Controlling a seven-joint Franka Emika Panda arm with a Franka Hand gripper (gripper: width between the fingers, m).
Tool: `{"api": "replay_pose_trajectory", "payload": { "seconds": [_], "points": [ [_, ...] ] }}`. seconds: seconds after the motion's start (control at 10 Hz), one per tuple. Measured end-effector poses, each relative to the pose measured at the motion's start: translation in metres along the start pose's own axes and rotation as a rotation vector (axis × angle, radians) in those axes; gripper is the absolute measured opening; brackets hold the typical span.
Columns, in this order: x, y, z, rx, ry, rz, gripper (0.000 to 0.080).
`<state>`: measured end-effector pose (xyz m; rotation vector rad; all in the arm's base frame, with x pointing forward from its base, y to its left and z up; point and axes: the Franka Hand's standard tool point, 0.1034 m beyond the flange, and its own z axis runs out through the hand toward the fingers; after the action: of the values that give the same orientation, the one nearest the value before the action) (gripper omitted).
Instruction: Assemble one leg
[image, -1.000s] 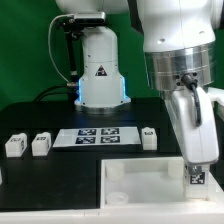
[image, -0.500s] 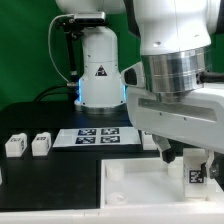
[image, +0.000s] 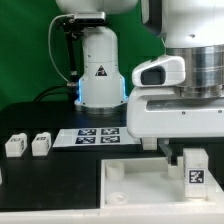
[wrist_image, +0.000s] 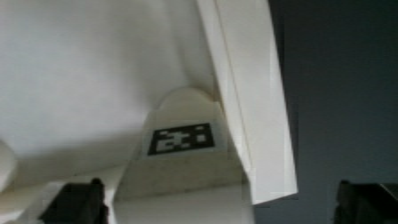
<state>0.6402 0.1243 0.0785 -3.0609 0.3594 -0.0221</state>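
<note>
A leg (image: 195, 175), a small white block with a black-and-white tag, stands upright at the large white panel's (image: 125, 185) corner on the exterior view's right. My gripper (image: 190, 157) hangs right over it. In the wrist view the leg (wrist_image: 178, 150) and its tag lie between my dark fingertips (wrist_image: 80, 202), which stand wide apart at either side. The gripper (wrist_image: 222, 205) is open and one finger is close beside the leg. Two more legs (image: 14, 145) (image: 40, 144) lie on the black table at the exterior view's left.
The marker board (image: 97, 136) lies flat behind the panel. The arm's white base (image: 100, 70) stands at the back. My large hand hides the table's right part. The panel's raised edge (wrist_image: 240, 100) runs beside the leg in the wrist view.
My hand has turned about its axis above the leg and now faces broadside to the camera. The leg has stayed at the panel's right corner.
</note>
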Motion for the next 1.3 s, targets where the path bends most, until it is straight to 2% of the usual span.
{"api": "replay_pose_trajectory", "payload": {
  "seconds": [0.1, 0.3, 0.4, 0.6, 0.7, 0.8, 1.0, 1.1, 1.3],
  "points": [
    [-0.0002, -0.0004, 0.0001, 0.001, 0.0, 0.035, 0.0649],
    [-0.0001, -0.0001, 0.0001, 0.002, -0.001, 0.043, 0.0387],
    [-0.0002, 0.0009, 0.0005, 0.001, -0.002, 0.151, 0.0304],
    [0.0011, 0.0042, 0.0002, -0.002, -0.005, 0.353, 0.0302],
    [0.0051, 0.0065, -0.0045, -0.013, -0.029, 0.592, 0.0302],
    [0.007, 0.0079, -0.0039, -0.01, -0.051, 0.83, 0.0298],
    [0.0056, 0.0088, 0.0015, 0.02, -0.075, 1.227, 0.0298],
    [0.004, 0.0062, 0.0042, 0.026, -0.07, 1.408, 0.0297],
    [0.0017, 0.0021, 0.0048, 0.021, -0.071, 1.487, 0.0296]
  ]
}}
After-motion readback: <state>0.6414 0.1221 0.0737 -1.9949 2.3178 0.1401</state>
